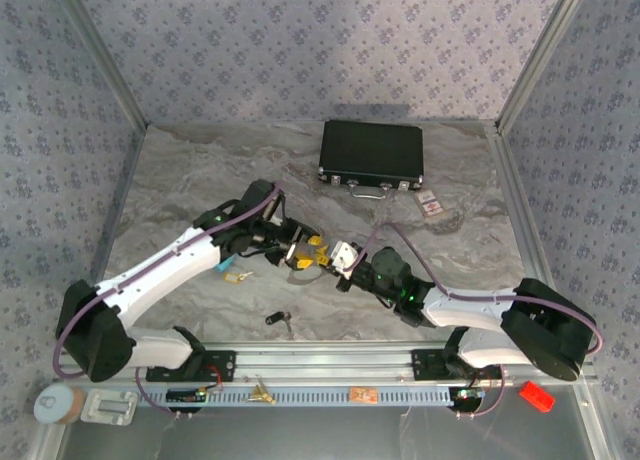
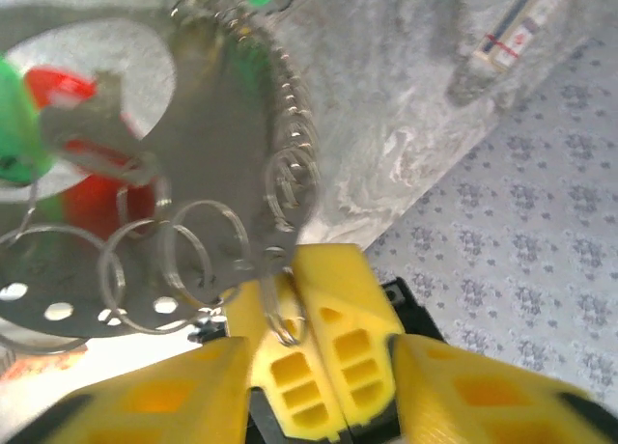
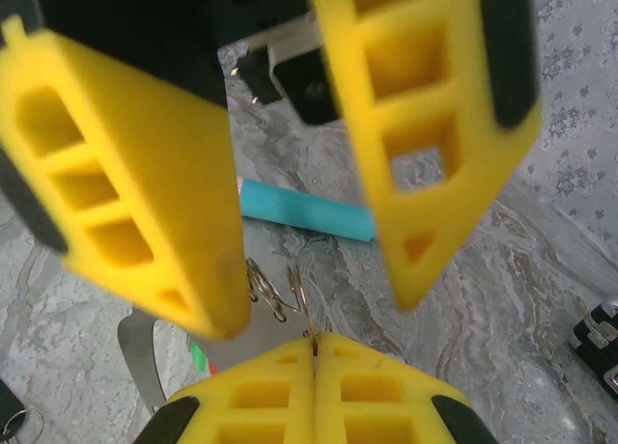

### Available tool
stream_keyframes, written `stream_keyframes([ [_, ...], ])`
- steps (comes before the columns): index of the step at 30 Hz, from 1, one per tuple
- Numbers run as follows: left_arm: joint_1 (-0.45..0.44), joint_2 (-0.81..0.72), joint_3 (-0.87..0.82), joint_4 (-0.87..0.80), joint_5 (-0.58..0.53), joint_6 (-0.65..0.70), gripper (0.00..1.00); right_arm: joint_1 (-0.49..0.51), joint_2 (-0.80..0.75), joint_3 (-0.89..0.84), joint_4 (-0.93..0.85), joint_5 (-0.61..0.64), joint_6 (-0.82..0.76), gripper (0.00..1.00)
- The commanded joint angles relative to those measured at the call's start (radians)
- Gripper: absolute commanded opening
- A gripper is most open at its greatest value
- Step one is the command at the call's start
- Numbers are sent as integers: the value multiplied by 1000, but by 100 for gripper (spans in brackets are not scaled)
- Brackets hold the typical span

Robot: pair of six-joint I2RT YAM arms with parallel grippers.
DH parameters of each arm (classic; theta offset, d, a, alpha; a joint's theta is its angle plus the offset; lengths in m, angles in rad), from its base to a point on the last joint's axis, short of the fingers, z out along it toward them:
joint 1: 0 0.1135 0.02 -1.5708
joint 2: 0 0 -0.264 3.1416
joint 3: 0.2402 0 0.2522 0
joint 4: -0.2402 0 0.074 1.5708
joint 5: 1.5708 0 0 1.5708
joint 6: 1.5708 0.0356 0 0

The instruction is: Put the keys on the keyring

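The right gripper (image 3: 312, 352) is clamped tight on the keyring (image 2: 290, 179). It pinches a thin wire link at the seam of its pads, so the loops and chain stand free of the table (image 1: 190, 190), where they can be worked.

The left gripper (image 2: 314, 347) meets it nose to nose, its jaws spread wide and holding nothing. They straddle the right's closed fingers. From that stance, it looks ready either to take a second hold that steadies or parts the wire, or to go for a key.

The red tag (image 2: 92, 188) and green tag (image 2: 14, 125) show beside a perforated metal plate (image 2: 58, 309), close to the rings. A yellow-tagged key lies on the table just beside the left arm, apart from both grippers. Whether any key is already threaded cannot be told. A teal tube (image 3: 304, 210) lies on the table beyond the ring.
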Motion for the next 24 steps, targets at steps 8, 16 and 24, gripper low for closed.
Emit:
stream_keyframes([
  [8,85,-70,157,-81,-255,548,60,-14,-18,46,-47,-69,14,0],
  [16,79,-167,75,-83,-373,1407,42,-28,-19,73,-142,-134,13,0],
  [24,49,-391,-247,115,-108,2087,39,-41,-7,101,-185,-172,24,0],
])
